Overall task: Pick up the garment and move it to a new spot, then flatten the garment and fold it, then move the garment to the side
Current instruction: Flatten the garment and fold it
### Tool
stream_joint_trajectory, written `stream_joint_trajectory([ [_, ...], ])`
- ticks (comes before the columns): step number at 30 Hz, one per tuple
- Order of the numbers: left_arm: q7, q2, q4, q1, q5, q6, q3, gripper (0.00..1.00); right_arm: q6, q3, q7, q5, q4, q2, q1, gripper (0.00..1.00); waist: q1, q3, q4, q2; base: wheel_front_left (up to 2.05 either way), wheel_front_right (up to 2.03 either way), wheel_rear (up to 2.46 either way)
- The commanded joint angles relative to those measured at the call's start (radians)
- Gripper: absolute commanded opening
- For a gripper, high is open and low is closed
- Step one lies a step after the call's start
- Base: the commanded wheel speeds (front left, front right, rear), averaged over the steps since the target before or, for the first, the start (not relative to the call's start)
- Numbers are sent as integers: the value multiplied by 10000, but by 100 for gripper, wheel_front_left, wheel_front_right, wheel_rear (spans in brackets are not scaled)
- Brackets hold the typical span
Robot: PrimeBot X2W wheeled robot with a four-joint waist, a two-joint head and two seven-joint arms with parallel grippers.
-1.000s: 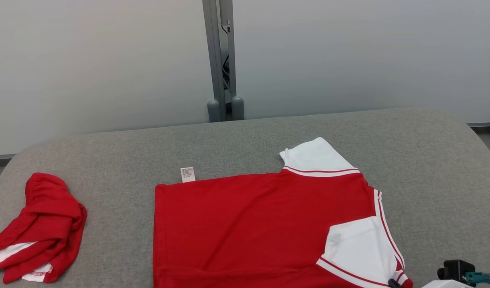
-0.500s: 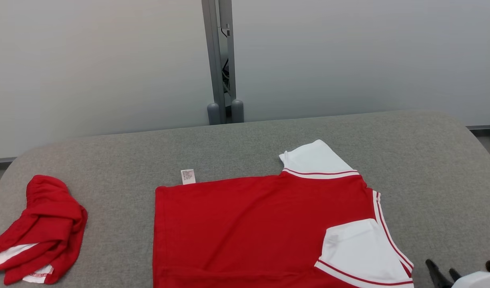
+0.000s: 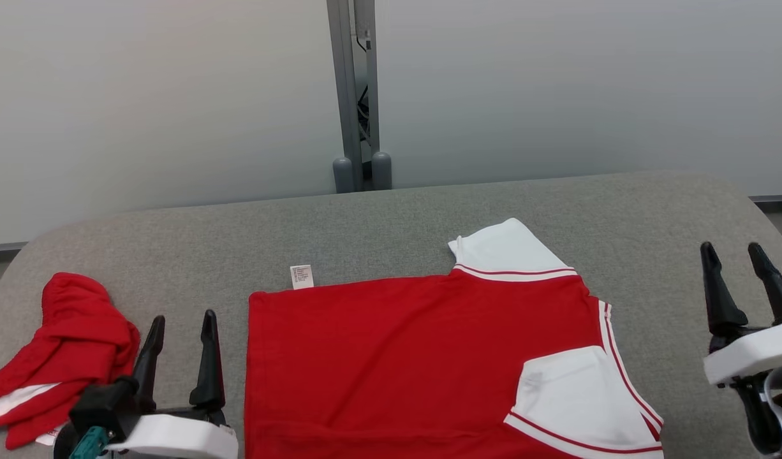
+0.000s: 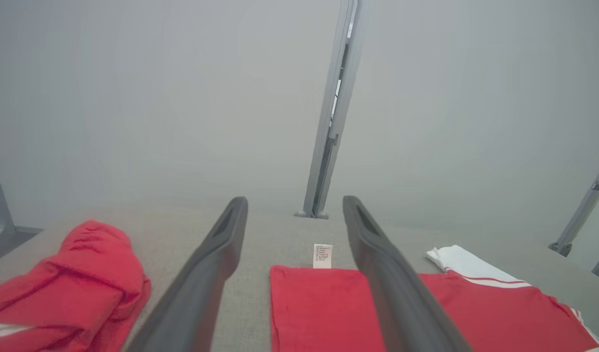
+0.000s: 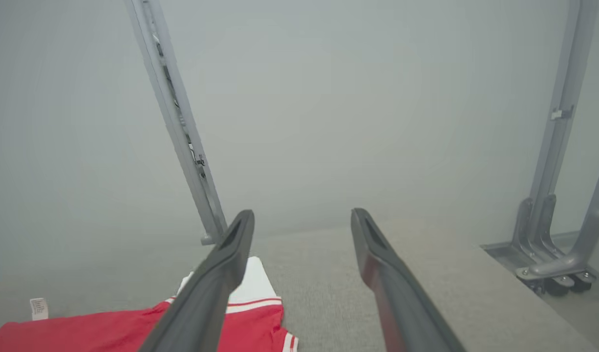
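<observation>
Nearest to the robot, the left gripper (image 3: 182, 319) and the right gripper (image 3: 731, 250) stood with their fingers apart and held nothing, one at each side of the red shirt (image 3: 397, 357). The shirt lay flat on the grey counter (image 3: 238, 236) between them, with one white sleeve (image 3: 569, 389) turned in over the red body. A crumpled red garment (image 3: 78, 331) lay near the left gripper. Farther off, a small label (image 3: 301, 276) stuck out at the far edge of the shirt, and the other white sleeve (image 3: 506, 248) pointed toward the grey post (image 3: 356, 95). Folding seemed to be the step in hand. To do it well, both grippers would need to take two corners of one edge together, pinch all layers, lift low and move evenly, so that the cloth would not wrinkle or slide.
</observation>
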Motion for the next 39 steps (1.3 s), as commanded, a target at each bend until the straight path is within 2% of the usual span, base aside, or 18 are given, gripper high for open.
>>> stream_joint_trajectory([
  [1,-8,-109,-296,-227,464,-104,207,100,-4,-498,-52,-934,-877,390,304,100,0,71,-83,0,0,0,0],
  [5,-8,-326,-589,-203,1049,-295,509,100,-4,-1259,-41,-3128,-2698,1332,865,100,0,202,-255,0,0,0,0],
  [7,-8,-363,-546,-117,1305,-361,479,100,-4,-1463,-38,-3817,-3263,1869,1208,100,0,256,-286,0,0,0,0],
  [10,-8,-371,-554,-28,1362,-120,241,100,-4,-1583,-39,-4688,-3910,2489,1755,100,0,354,-326,0,0,0,0],
  [17,-9,-374,-478,166,1236,346,-13,100,-4,-1390,-40,-5140,-4097,2822,2174,100,0,470,-365,0,0,0,0],
  [28,-9,-376,-412,91,1190,370,-77,100,-4,-1314,-41,-5177,-4043,2925,2139,100,0,555,-332,0,0,0,0],
  [32,-9,-380,-150,-54,1235,140,-80,100,-4,-1204,-41,-5187,-4045,2914,2008,100,0,729,-415,0,0,0,0],
  [35,-9,-357,332,-391,1817,-349,-107,100,-4,-1153,-41,-5179,-4105,2909,1957,100,0,953,-511,0,0,0,0],
  [39,-9,133,1292,-1224,2280,-943,-128,100,-4,-1124,-41,-5175,-4116,2939,1859,100,0,1416,-689,0,0,0,0],
])
